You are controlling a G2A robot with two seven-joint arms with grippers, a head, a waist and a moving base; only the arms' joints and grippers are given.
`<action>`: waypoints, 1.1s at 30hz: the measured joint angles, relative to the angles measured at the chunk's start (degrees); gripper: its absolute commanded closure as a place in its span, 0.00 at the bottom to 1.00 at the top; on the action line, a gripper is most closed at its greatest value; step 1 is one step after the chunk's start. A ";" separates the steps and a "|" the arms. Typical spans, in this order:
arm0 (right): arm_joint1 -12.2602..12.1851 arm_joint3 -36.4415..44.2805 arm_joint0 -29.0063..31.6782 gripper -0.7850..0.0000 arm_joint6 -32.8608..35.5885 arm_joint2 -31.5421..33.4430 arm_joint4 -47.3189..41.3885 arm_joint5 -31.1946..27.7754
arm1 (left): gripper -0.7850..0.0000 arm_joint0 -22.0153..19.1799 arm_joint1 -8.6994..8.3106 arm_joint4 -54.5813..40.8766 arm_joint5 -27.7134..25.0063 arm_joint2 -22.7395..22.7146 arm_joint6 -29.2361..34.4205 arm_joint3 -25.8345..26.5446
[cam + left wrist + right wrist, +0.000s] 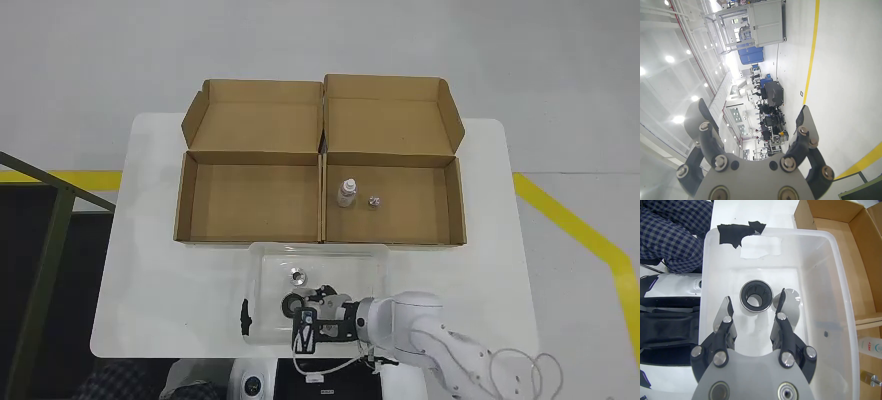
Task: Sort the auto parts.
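White and round-cornered, the table [140, 200] seen from above carries two open cardboard boxes side by side at its far half: the left box [250, 205] and the right box [410, 212], which holds a small white bottle [346, 192] and, just beside it, a small metal piece [373, 201]. Nearer the robot sits a clear bin [318, 246] with a silver part [296, 272] and a black ring [292, 303] inside. The right arm [420, 325] comes in low from the near right corner, its wrist bent across the bin. From the left wrist, the left pincer [752, 105] points away from the table at a workshop hall with a yellow line [810, 66] on the floor, its fingers spread wide and holding nothing. From the right wrist, the right pincer [755, 294] hangs over the bin, pointing down into it, fingers apart on either side of the black ring [743, 297], which stands on end with its bore open (whether either finger touches it cannot be told). The silver part [791, 306] lies just beside the ring, partly behind one finger. Black tape [734, 236] and a white label [761, 247] mark the bin's end wall.
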State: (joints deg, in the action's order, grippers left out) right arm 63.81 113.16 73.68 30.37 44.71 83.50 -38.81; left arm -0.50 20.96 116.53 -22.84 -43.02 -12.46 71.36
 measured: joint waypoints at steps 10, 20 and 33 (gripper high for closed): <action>1.38 -4.04 -3.70 0.46 -0.51 -3.52 0.02 0.16 | 0.00 0.00 0.00 0.00 0.00 0.00 0.00 0.00; 2.31 -7.49 -5.95 0.55 -1.50 -5.07 0.65 0.79 | 0.00 0.00 0.00 0.00 0.00 0.00 0.00 0.00; 2.09 -5.89 -5.01 1.00 -3.66 -3.97 0.28 -0.52 | 0.00 0.00 0.00 0.00 0.00 0.00 0.00 0.00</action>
State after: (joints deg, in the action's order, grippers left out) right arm 65.90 107.28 68.67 26.71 40.74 83.78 -39.32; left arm -0.50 20.96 116.53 -22.84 -43.02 -12.46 71.36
